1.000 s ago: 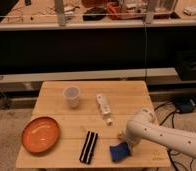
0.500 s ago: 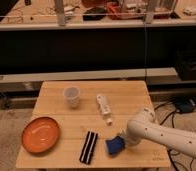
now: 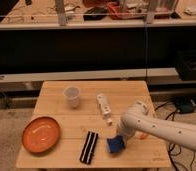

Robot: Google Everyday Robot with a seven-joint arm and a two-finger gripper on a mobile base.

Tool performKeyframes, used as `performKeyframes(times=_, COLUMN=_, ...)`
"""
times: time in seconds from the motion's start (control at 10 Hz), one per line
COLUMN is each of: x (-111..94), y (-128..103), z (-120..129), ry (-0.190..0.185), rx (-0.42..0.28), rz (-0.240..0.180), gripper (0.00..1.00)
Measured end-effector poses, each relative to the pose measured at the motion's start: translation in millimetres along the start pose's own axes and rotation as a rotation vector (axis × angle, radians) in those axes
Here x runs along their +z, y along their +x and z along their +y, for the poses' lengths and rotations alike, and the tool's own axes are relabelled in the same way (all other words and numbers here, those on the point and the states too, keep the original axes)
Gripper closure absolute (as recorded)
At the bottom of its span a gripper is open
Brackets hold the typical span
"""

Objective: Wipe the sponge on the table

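The dark-blue sponge (image 3: pixel 114 145) lies on the light-wood table (image 3: pixel 61 117), near its front edge and right of centre. My gripper (image 3: pixel 122 138) comes down from the white arm at the right and is shut on the sponge's right upper side. The arm's wrist hides most of the gripper. The sponge's lower left part shows and rests against the boards.
An orange plate (image 3: pixel 41 134) sits at the table's front left. A black two-bar block (image 3: pixel 89 147) lies just left of the sponge. A clear cup (image 3: pixel 71 96) and a white tube-like object (image 3: pixel 104 106) stand further back. Behind the table runs a long grey bench (image 3: pixel 91 75).
The gripper has dragged the sponge a little to the left and slightly away from the front edge, closer to the black block. Nothing else has moved.
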Motion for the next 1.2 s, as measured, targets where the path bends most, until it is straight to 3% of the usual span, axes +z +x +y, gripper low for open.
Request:
performKeyframes(times=0.1, x=0, y=2, z=-2, ry=-0.002, rx=0.002, rz=0.001, gripper=0.97)
performKeyframes(times=0.5, x=2, y=5, z=-51, ry=0.008, rx=-0.031, rz=0.009, gripper=0.97)
performKeyframes(times=0.8, x=2, y=7, z=-54, ry=0.012, rx=-0.019, rz=0.010, gripper=0.97)
performKeyframes(times=1.2, x=-1, y=21, z=-85, ry=0.024, rx=0.010, rz=0.020, gripper=0.97)
